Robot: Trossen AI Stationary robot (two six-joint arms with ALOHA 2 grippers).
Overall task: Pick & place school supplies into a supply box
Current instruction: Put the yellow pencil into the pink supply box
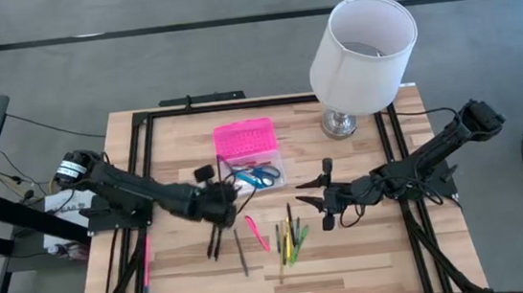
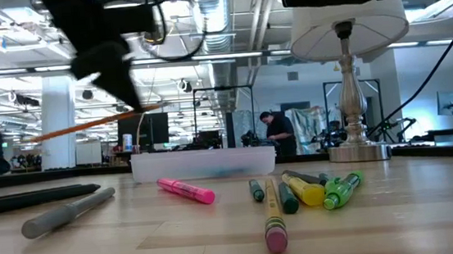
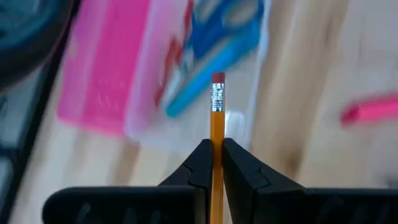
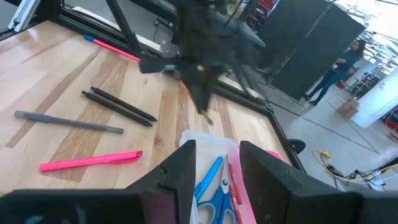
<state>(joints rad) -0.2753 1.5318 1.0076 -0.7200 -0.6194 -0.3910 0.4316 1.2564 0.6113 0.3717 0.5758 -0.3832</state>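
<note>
— What is held by the left gripper (image 3: 212, 163)?

— An orange pencil (image 3: 216, 118) is clamped between its jaws, with the pink eraser end pointed forward. In the low view the same pencil (image 2: 95, 124) is seen lifted clear of the table, nearly level, under the dark blurred arm.

— And where is that gripper placed?

— It is positioned just beside the supply box (image 1: 248, 153), at the near left corner of it, as seen from above. The pink lid is laid open toward the far side, and the clear base is occupied by blue-handled scissors (image 1: 262, 174) and a few pens.

— How is the right gripper (image 1: 323, 196) set?

— Its jaws are held apart and nothing is gripped. It is stationed right of the box, over the table, near the cluster of supplies.

— What is left on the table?

— A pink highlighter (image 2: 186, 190) is laid in front of the box. To its right, a group of yellow and green markers (image 1: 292, 242) and a pencil with a pink eraser (image 2: 274, 219) are gathered. A grey pen (image 2: 67, 212) and two black pens (image 4: 121, 106) are found on the left, and a pink pen (image 1: 145, 261) is seen by the table's left rail.

— Anything else?

— A white lamp (image 1: 360, 52) is stood at the far right of the table.
</note>
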